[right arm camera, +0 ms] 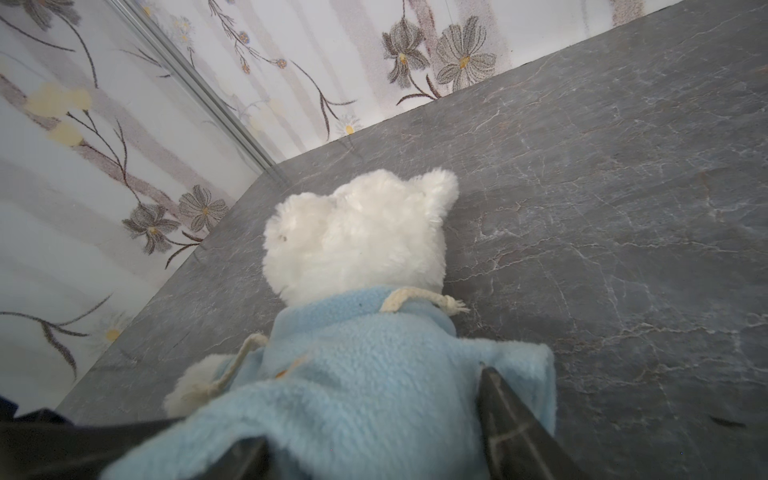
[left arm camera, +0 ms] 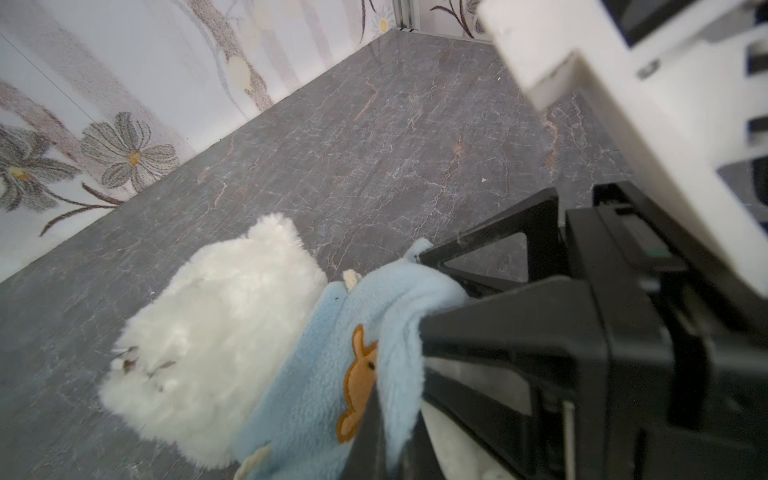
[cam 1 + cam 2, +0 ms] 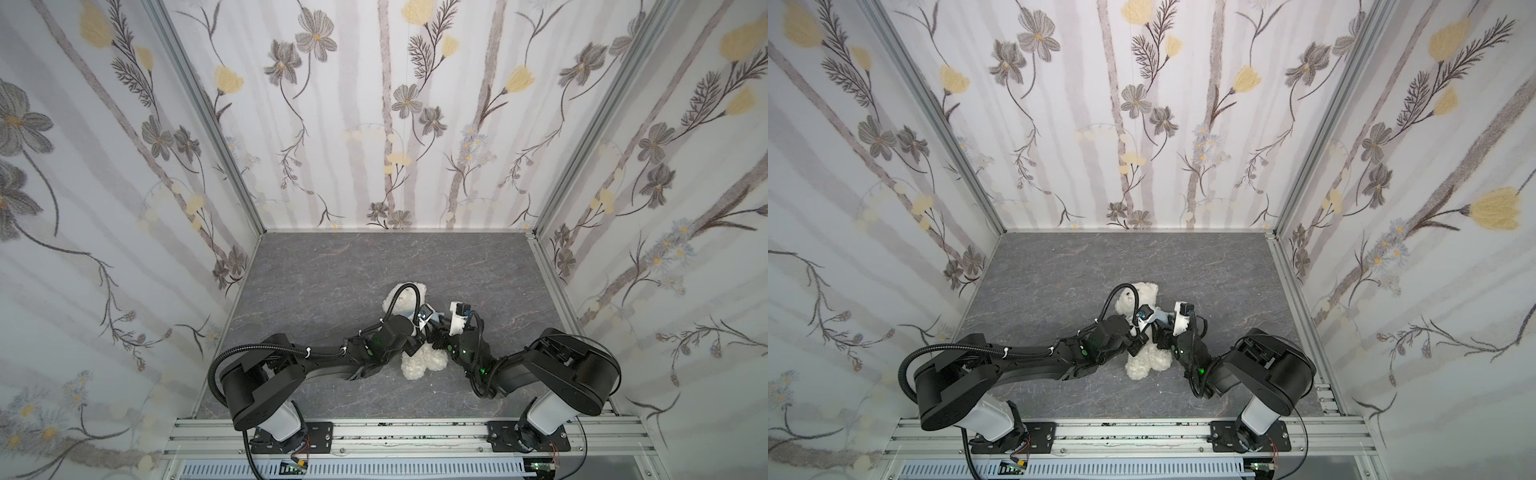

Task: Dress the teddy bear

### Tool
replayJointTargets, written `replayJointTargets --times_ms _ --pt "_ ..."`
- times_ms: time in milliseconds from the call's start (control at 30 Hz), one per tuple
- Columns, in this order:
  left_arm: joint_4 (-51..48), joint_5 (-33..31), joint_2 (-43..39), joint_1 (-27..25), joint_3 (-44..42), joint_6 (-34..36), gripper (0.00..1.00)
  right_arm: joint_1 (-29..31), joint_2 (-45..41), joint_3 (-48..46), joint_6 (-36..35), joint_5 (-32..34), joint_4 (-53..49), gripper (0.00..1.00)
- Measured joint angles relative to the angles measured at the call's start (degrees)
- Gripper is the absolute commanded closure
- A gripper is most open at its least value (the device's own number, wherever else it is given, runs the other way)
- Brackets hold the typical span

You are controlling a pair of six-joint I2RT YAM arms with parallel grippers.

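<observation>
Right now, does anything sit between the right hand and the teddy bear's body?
Yes: the light-blue hoodie covers the body of the teddy bear, so its fabric lies between the right hand and the plush.

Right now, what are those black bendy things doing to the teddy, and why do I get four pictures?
Those are two robot arms, a left arm and a right arm, bolted at the edge of a grey table with flowery walls around it. Two pictures look down from two cameras side by side above, so they are nearly the same. The two close-up pictures come from little cameras on the arms' wrists.

On the table lies a fluffy white teddy bear. A light-blue hoodie is over its upper body, with its head poking out.

Each arm ends in a pincher called an end effector. The left end effector is pinched shut on the hoodie's cloth. The right end effector is open, its two fingers apart with hoodie cloth between them.
</observation>
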Motion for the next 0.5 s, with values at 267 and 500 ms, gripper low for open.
replayJointTargets --times_ms 267,500 --pt "4.35 1.86 -0.96 -0.66 -4.59 -1.55 1.00 -1.99 0.87 0.79 4.79 -0.72 -0.66 0.54" --pt "5.81 2.14 -0.83 -1.29 -7.50 -1.70 1.00 -4.68 2.95 0.98 8.63 -2.38 0.11 0.77"
